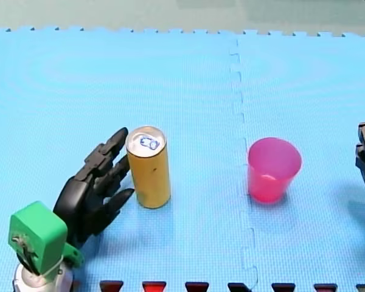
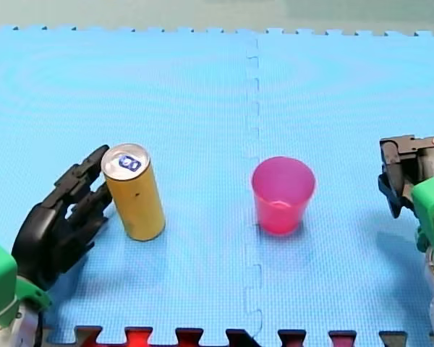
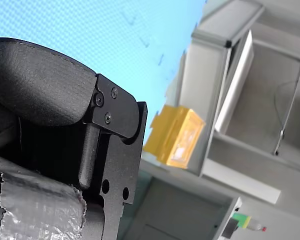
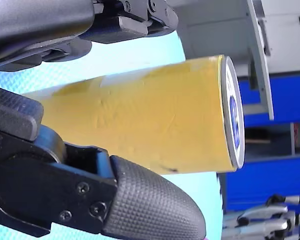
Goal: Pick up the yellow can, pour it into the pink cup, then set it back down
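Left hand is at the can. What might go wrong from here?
1. The can is tall, narrow and upright; the open left hand is at its side, so a nudge before closing may topple it.
2. The cup stands free on the mat, so the can touching its rim while pouring might tip it.
The right hand is beyond the cup.
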You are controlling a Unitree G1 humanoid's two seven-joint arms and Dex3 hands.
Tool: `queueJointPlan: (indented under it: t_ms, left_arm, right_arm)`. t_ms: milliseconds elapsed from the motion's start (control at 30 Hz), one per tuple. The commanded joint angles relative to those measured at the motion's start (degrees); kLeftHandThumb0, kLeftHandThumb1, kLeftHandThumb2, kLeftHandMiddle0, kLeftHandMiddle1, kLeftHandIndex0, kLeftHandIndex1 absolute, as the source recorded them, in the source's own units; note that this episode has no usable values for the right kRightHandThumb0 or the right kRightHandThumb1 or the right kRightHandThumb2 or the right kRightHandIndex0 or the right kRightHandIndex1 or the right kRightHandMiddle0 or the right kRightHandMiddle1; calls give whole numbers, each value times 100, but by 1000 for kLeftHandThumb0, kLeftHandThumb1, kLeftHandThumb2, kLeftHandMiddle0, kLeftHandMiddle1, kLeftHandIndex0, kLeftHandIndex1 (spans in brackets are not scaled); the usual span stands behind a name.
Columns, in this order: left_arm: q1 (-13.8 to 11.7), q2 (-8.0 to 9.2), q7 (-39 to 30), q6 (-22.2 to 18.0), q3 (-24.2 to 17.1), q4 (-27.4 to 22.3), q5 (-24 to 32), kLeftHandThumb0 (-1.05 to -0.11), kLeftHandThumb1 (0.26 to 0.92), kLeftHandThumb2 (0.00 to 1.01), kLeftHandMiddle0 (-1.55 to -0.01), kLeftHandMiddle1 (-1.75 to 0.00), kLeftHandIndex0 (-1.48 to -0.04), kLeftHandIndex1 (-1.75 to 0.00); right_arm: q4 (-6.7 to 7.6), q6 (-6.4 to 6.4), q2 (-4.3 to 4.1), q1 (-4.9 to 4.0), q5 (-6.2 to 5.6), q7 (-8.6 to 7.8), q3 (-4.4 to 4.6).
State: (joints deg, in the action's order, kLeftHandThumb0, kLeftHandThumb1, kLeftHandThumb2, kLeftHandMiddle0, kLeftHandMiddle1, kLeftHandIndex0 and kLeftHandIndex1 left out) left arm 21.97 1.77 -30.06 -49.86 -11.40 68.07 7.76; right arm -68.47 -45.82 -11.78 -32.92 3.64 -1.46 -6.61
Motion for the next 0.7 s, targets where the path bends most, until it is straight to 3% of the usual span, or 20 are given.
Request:
queueJointPlan:
  t_ms: [0, 300, 667]
  left_arm:
    - [-11, 52, 1, -50, 17, -25, -18, -1048, 921, 136, -296, -6, -233, -1]
    - [-1, 77, 22, -46, 45, -28, -11, -1048, 921, 157, -291, -2, -235, -2]
    - [23, 78, 31, 12, 33, -15, 14, -1048, 921, 173, -288, -1, -238, -2]
  right_arm:
    - [-2, 4, -19, -27, -13, 3, -5]
    - [-13, 4, -47, -25, 28, 12, 20]
    - [-14, 24, -16, -40, 41, 66, 37]
